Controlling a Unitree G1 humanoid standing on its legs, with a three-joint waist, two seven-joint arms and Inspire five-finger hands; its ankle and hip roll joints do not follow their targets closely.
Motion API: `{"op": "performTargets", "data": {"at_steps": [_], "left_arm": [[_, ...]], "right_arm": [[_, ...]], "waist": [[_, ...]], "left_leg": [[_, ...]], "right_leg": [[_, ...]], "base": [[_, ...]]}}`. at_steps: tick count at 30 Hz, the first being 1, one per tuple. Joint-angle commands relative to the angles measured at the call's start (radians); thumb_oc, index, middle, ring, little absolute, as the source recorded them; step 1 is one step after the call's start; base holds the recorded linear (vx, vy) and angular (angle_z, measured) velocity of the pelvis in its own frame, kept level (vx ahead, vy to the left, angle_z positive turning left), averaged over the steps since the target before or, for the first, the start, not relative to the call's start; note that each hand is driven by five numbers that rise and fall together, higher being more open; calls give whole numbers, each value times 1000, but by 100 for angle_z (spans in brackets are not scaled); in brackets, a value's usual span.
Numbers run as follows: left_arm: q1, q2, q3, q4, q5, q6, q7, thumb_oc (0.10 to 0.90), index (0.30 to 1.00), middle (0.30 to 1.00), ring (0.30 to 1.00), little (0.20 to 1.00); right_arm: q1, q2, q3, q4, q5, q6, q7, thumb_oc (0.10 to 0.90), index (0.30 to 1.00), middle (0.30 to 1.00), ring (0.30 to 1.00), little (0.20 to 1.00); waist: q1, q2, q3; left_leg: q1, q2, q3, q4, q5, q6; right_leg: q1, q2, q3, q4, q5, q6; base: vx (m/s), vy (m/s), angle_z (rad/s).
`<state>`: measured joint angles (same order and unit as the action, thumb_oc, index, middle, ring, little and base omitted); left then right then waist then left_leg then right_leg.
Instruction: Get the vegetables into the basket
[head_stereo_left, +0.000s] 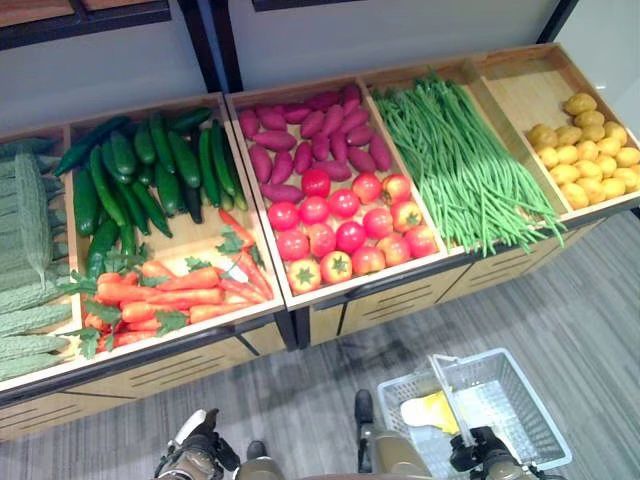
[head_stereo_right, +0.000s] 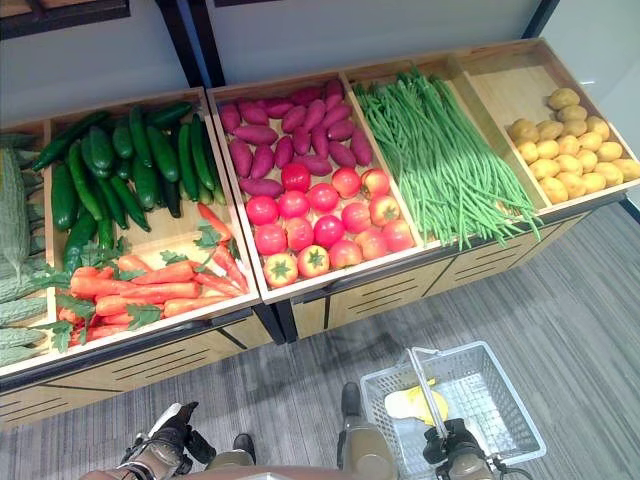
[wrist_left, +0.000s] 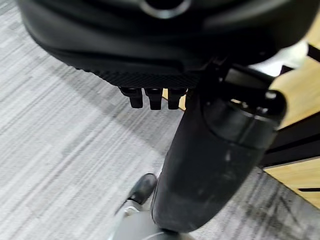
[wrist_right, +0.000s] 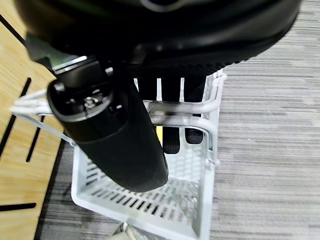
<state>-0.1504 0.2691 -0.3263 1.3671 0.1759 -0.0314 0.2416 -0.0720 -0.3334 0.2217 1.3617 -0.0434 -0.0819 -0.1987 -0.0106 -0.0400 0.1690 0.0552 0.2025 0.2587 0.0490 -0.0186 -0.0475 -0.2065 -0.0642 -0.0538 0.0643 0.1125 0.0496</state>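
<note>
A wooden stand (head_stereo_left: 330, 300) of slanted bins faces the robot. From its left to its right the bins hold pale green gourds (head_stereo_left: 25, 260); cucumbers (head_stereo_left: 140, 170) above carrots (head_stereo_left: 170, 295); purple sweet potatoes (head_stereo_left: 310, 135) above tomatoes (head_stereo_left: 345, 235); long green beans (head_stereo_left: 455, 160); and potatoes (head_stereo_left: 585, 150) in the far right bin.

The pale grey plastic basket (head_stereo_left: 520, 420) hangs low over the grey carpet (head_stereo_left: 590, 300), in front of the bean bin and near the robot's right side. A yellow item (head_stereo_left: 432, 410) lies inside it; what it is cannot be told. All vegetables in the bins are apart from the basket.

The right hand (wrist_right: 172, 120) is at the basket's handle (wrist_right: 190, 107): in the right wrist view its fingers (wrist_right: 194, 135) curl round the white bar and its thumb (wrist_right: 110, 135) lies across the front, with the basket's mesh floor below.

The left hand (wrist_left: 160, 75) hangs low by the robot's left side, near the stand's base under the carrot bin. In the left wrist view its fingers (wrist_left: 152, 97) are open in a close row, thumb (wrist_left: 215, 160) extended, holding nothing.
</note>
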Motion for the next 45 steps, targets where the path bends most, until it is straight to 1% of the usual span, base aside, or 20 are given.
{"op": "performTargets", "data": {"at_steps": [1, 6, 7, 8, 9, 12, 15, 19, 20, 24, 25, 26, 28, 29, 33, 34, 36, 38, 39, 45], "left_arm": [[-15, 48, 73, 27, -41, -1, 27, 900, 1000, 1000, 1000, 1000], [12, 23, 192, 46, -186, -8, 75, 900, 1000, 1000, 1000, 1000], [16, 21, 243, 50, -253, -17, 108, 900, 1000, 1000, 1000, 1000], [16, 21, 243, 50, -253, -17, 108, 900, 1000, 1000, 1000, 1000], [17, 15, 350, 58, -402, -40, 168, 900, 1000, 1000, 1000, 1000], [-8, 50, 550, 53, -651, -125, 305, 900, 1000, 1000, 1000, 1000], [-18, 136, 697, 102, -773, -156, 370, 900, 1000, 1000, 1000, 1000], [-24, 191, 672, 99, -675, -139, 403, 900, 1000, 1000, 1000, 1000], [-34, 240, 658, 76, -608, -142, 454, 900, 1000, 1000, 1000, 1000], [-70, 314, 697, -27, -655, -201, 517, 900, 1000, 1000, 1000, 1000], [-97, 350, 671, -195, -610, -225, 554, 900, 1000, 1000, 1000, 1000], [-95, 348, 672, -200, -608, -221, 557, 900, 1000, 1000, 1000, 1000], [-108, 407, 648, -519, -450, -247, 687, 900, 1000, 1000, 1000, 1000], [-97, 401, 649, -564, -402, -217, 698, 900, 1000, 1000, 1000, 1000], [-90, 398, 557, -836, -202, -184, 649, 900, 1000, 1000, 1000, 1000], [-90, 397, 558, -838, -201, -181, 649, 900, 1000, 1000, 1000, 1000], [-103, 448, 479, -882, -149, -211, 519, 900, 1000, 1000, 1000, 1000], [-113, 472, 454, -883, -135, -219, 488, 900, 1000, 1000, 1000, 1000], [-117, 492, 404, -951, -85, -221, 431, 900, 1000, 1000, 1000, 1000], [-146, 538, 337, -937, -29, -215, 346, 900, 1000, 1000, 1000, 1000]], "right_arm": [[22, -20, 14, 43, -18, -10, -20, 400, 300, 300, 300, 300], [48, -5, -1, 61, -13, -11, -33, 400, 300, 300, 300, 300], [54, 3, -2, 68, -19, -10, -40, 400, 300, 300, 300, 300], [54, 3, -2, 68, -19, -10, -40, 400, 300, 300, 300, 300], [61, 16, -2, 73, -30, -11, -53, 400, 300, 300, 300, 300], [63, 29, 11, 70, -64, -14, -78, 400, 300, 300, 300, 300], [72, 21, 33, 45, -85, -21, -86, 400, 300, 300, 300, 300], [75, 21, 47, 41, -93, -32, -90, 400, 300, 300, 300, 300], [80, 19, 52, 34, -96, -49, -98, 400, 300, 300, 300, 300], [87, 11, 53, 33, -91, -57, -102, 400, 300, 300, 300, 300], [96, 9, 52, 32, -97, -58, -109, 400, 300, 300, 300, 300], [96, 9, 51, 32, -97, -57, -109, 400, 300, 300, 300, 300], [115, 14, 34, 27, -96, -64, -114, 400, 300, 300, 300, 300], [117, 14, 30, 22, -93, -68, -112, 400, 300, 300, 300, 300], [123, -5, 13, 17, -88, -66, -95, 400, 300, 300, 300, 300], [122, -5, 12, 17, -88, -66, -95, 400, 300, 300, 300, 300], [101, -28, 14, -10, -83, -63, -71, 400, 300, 300, 300, 300], [101, -34, 16, -21, -86, -64, -67, 400, 300, 300, 300, 300], [99, -38, 18, -35, -87, -68, -57, 400, 300, 300, 300, 300], [103, -48, 17, -47, -91, -77, -37, 400, 300, 300, 300, 300]], "waist": [[11, -60, 6], [18, -55, -23], [19, -55, -31], [19, -55, -30], [21, -56, -40], [20, -52, -47], [17, -50, -59], [16, -52, -67], [16, -49, -72], [18, -43, -76], [22, -39, -76], [22, -39, -77], [28, -41, -78], [30, -46, -80], [27, -47, -77], [27, -48, -77], [15, -39, -81], [12, -37, -82], [5, -33, -86], [-8, -27, -93]], "left_leg": [[-29, -91, 0, 35, -44, -15], [-1, -84, -8, -24, -14, -24], [7, -83, -5, -40, -7, -25], [7, -83, -6, -40, -7, -25], [19, -84, -3, -62, 3, -28], [45, -86, 3, -98, 11, -33], [57, -89, 17, -136, 26, -42], [61, -87, 24, -136, 23, -47], [63, -88, 26, -136, 24, -50], [67, -88, 21, -136, 22, -54], [66, -87, 14, -136, 24, -56], [64, -87, 14, -136, 24, -56], [66, -82, 5, -136, 23, -61], [61, -83, 2, -136, 29, -61], [62, -79, -11, -136, 26, -61], [59, -80, -11, -136, 31, -60], [61, -80, -6, -136, 32, -62], [63, -80, -3, -136, 31, -63], [66, -79, 2, -136, 29, -64], [75, -77, 17, -136, 23, -66]], "right_leg": [[35, -115, 30, 25, 0, 102], [68, -112, 10, -1, -4, 99], [77, -113, 5, -13, -2, 99], [77, -113, 4, -13, -2, 99], [88, -113, -1, -30, 2, 101], [107, -111, -5, -47, 6, 106], [111, -113, -6, -74, 22, 114], [116, -112, -7, -86, 30, 118], [120, -112, -10, -90, 31, 120], [129, -113, -17, -96, 31, 123], [134, -115, -21, -100, 33, 126], [133, -115, -22, -101, 34, 126], [145, -115, -32, -104, 30, 129], [143, -116, -34, -105, 34, 128], [156, -117, -44, -112, 29, 129], [152, -118, -44, -113, 33, 128], [161, -119, -38, -125, 38, 128], [162, -118, -35, -126, 40, 128], [163, -117, -32, -129, 43, 129], [167, -113, -21, -137, 46, 131]], "base": [[85, -101, 11], [71, -52, 10], [40, -18, 0], [49, -19, -3], [42, -3, 0], [30, 5, 2], [-3, 10, 0], [6, 9, -5], [23, 6, -7], [13, 6, -2], [0, 0, 0], [0, 0, 0], [0, -46, 8], [-21, -53, 12], [-9, -29, 19], [-5, -11, 13], [-5, 0, 9], [3, 10, -6], [2, 11, -10], [11, 6, -14]]}}
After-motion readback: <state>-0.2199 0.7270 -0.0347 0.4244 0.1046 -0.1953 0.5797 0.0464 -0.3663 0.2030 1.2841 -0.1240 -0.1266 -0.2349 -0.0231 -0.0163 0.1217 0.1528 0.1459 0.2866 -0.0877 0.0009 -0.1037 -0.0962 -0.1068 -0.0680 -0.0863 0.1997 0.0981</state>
